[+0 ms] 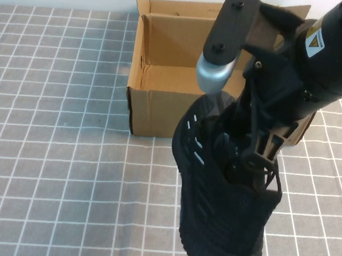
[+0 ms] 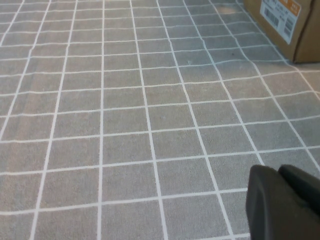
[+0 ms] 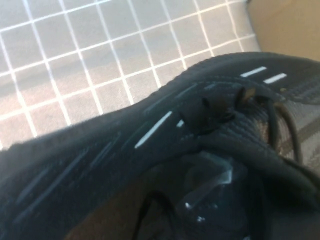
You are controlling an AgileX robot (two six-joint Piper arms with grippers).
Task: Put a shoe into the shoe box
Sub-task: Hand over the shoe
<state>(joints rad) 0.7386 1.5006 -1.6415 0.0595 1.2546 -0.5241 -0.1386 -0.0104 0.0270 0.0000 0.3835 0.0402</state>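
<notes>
We've got the right gripper (image 1: 250,158) clamped on the shoe (image 1: 224,201) at its collar, lifted just in front of the shoe box (image 1: 161,105). Our worry: the toe hangs low, so it could clip the box's front wall and shove it. The left gripper (image 2: 282,202) is closed and empty, well off to the box's left on the checked cloth (image 1: 55,122). Nothing else is in the way.

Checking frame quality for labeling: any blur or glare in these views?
High view: sharp, even light, small glare on the right arm's grey joint; right pincer shut on the shoe. Right wrist view: shoe blurred, too close. Left wrist view: left pincer soft, shut, shoe box clear.
</notes>
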